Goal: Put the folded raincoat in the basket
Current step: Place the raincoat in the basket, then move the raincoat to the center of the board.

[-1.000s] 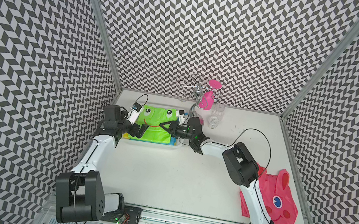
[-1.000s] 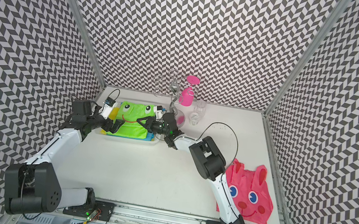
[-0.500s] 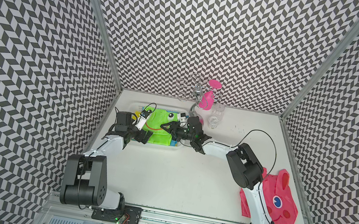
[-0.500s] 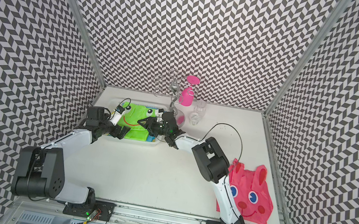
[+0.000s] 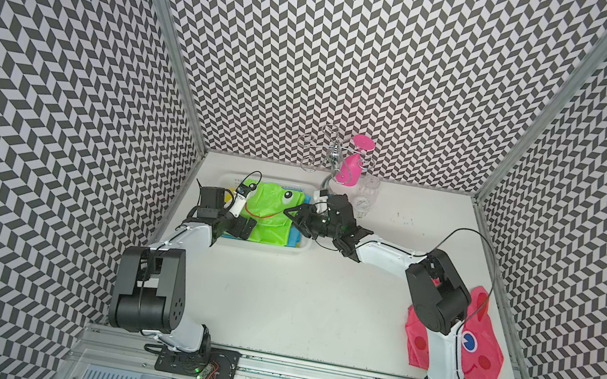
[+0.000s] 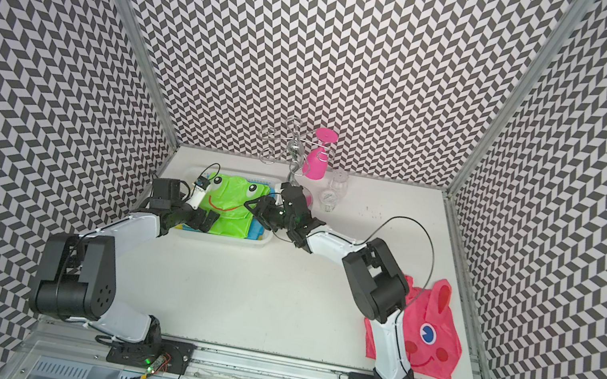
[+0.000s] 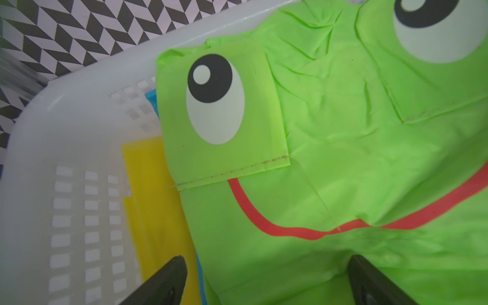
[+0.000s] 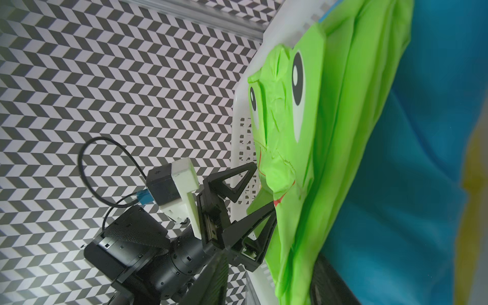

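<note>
The folded raincoat (image 5: 268, 209) (image 6: 232, 203), bright green with a frog face, lies in the white perforated basket (image 5: 266, 249) (image 6: 225, 240) at the back left. It rests on blue and yellow cloth. My left gripper (image 5: 244, 226) (image 6: 205, 219) stands open over the raincoat's near-left corner. In the left wrist view its fingers straddle the green cloth (image 7: 343, 158) without pinching it. My right gripper (image 5: 294, 220) (image 6: 253, 211) is at the raincoat's right edge. In the right wrist view its jaws stand apart, with a loose green fold (image 8: 330, 132) between them.
A pink raincoat (image 5: 476, 347) lies at the front right, partly under the right arm. A wire rack with a pink cup (image 5: 353, 161) and clear glasses (image 5: 366, 193) stands at the back, just behind the right gripper. Patterned walls close in on three sides.
The left gripper has come down over the raincoat's near-left corner. The right jaws have widened. The raincoat has settled lower into the basket.
</note>
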Tool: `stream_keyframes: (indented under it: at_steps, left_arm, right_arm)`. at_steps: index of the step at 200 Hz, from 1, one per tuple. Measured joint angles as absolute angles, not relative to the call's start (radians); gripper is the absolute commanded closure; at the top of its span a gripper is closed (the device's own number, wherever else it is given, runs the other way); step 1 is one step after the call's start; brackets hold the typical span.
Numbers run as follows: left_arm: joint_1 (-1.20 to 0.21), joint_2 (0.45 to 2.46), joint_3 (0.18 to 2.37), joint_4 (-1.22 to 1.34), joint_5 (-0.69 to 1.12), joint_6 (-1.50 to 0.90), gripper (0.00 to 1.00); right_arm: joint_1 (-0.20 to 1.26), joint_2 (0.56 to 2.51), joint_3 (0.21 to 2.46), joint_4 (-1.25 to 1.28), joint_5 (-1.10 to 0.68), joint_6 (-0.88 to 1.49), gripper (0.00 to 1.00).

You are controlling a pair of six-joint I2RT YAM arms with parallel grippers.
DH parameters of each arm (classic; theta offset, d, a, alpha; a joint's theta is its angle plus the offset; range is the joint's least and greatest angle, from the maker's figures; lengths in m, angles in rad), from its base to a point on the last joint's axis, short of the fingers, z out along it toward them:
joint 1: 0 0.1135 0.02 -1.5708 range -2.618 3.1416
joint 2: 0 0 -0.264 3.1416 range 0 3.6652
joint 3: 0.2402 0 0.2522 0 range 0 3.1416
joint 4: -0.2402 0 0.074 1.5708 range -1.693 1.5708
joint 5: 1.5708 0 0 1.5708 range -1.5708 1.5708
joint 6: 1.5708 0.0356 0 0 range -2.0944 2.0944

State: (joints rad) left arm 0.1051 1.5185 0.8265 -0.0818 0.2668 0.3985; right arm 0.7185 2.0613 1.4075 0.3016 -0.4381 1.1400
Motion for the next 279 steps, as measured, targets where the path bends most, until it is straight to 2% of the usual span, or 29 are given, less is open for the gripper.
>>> stream_keyframes:
  at_steps: [87, 123, 133, 147, 148, 149, 153, 183, 222, 246, 279]
  left_arm:
    - [0.105, 1.495, 0.891, -0.256, 0.395, 0.445, 0.00]
    - [0.104, 1.421, 0.950, -0.368, 0.507, 0.503, 0.00]
    - [0.096, 1.395, 0.963, -0.398, 0.556, 0.542, 0.00]
    - [0.062, 1.348, 0.963, -0.443, 0.609, 0.594, 0.01]
    - [0.060, 1.345, 0.963, -0.445, 0.612, 0.596, 0.00]
    - [0.054, 1.340, 0.962, -0.450, 0.618, 0.601, 0.00]
    - [0.038, 1.328, 0.958, -0.458, 0.627, 0.614, 0.00]
    - [-0.130, 1.260, 0.916, -0.535, 0.682, 0.696, 0.00]
    - [-0.394, 1.270, 0.845, -0.561, 0.635, 0.709, 0.00]
    - [-0.541, 1.284, 0.807, -0.556, 0.586, 0.698, 0.00]
    - [-0.625, 1.336, 0.794, -0.527, 0.521, 0.680, 0.01]
  right_arm:
    - [0.690, 1.773, 1.142, 0.179, -0.345, 1.001, 0.44]
    - [0.683, 1.568, 1.005, 0.020, -0.224, 0.894, 0.38]
    - [0.665, 1.491, 0.955, -0.009, -0.190, 0.878, 0.32]
    - [0.621, 1.383, 0.878, -0.036, -0.143, 0.858, 0.11]
    - [0.619, 1.377, 0.873, -0.038, -0.141, 0.856, 0.05]
    - [0.613, 1.366, 0.865, -0.041, -0.136, 0.857, 0.03]
    - [0.594, 1.338, 0.842, -0.042, -0.123, 0.856, 0.00]
    - [0.418, 1.174, 0.684, -0.130, 0.007, 0.802, 0.00]
    - [0.174, 1.164, 0.622, -0.330, 0.137, 0.810, 0.05]
    - [0.149, 1.221, 0.625, -0.428, 0.204, 0.842, 0.06]
    - [0.149, 1.303, 0.604, -0.467, 0.213, 0.874, 0.08]
